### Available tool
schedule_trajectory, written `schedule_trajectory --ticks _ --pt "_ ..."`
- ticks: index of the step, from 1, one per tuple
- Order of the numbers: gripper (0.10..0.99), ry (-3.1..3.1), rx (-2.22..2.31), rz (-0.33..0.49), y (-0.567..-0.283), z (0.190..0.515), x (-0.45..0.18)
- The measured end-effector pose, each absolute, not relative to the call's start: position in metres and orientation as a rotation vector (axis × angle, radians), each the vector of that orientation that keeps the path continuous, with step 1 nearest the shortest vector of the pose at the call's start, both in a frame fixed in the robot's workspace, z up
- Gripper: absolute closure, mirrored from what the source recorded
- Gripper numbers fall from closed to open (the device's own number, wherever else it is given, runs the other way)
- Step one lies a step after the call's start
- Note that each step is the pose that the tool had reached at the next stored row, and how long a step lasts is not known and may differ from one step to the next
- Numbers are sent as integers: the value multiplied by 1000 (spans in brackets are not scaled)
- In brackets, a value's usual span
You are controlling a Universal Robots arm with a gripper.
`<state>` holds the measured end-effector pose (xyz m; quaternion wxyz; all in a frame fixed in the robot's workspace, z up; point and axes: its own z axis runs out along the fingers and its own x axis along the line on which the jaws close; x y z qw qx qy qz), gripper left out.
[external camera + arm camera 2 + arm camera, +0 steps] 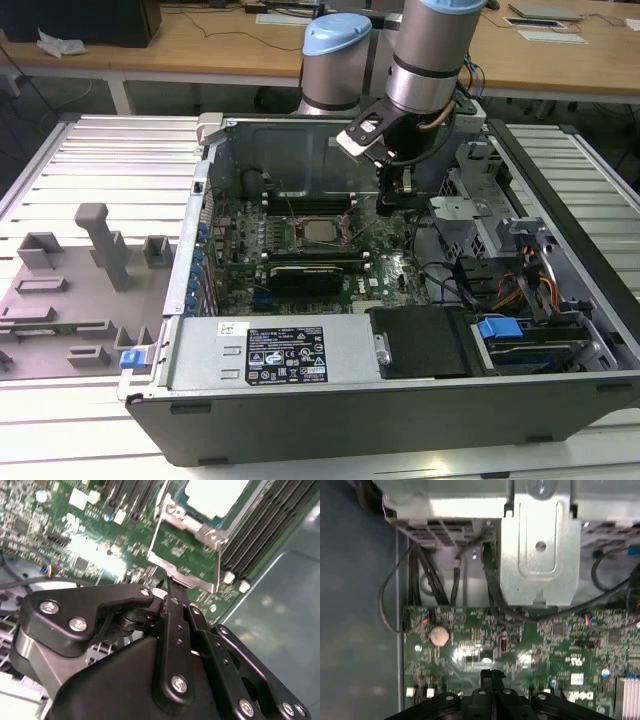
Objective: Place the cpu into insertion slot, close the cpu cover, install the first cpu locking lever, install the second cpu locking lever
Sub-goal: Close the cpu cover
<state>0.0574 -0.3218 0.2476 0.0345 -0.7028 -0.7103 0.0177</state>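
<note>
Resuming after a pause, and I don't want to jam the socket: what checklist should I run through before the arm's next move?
1. cpu lying flat, silver face up: ok.
2. cpu cover closed: not ok. It is swung open beside the cpu, with green board showing through its cut-out.
3. gripper free of load: ok. It is shut, with nothing between the fingertips in the first wrist view.
4. Gripper tip touching the cover's free edge: cannot tell. It is close to it in the second wrist view.
5. black cables clear of the gripper: ok. They lie off to the exterior view's right.
</note>
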Motion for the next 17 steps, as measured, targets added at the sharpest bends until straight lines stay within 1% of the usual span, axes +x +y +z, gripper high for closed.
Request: schedule_trajectory --ticks 4,17 --pt "980 -2178 -2154 63 -322 248 57" --pt "980 -2179 -2156 59 -309 248 27"
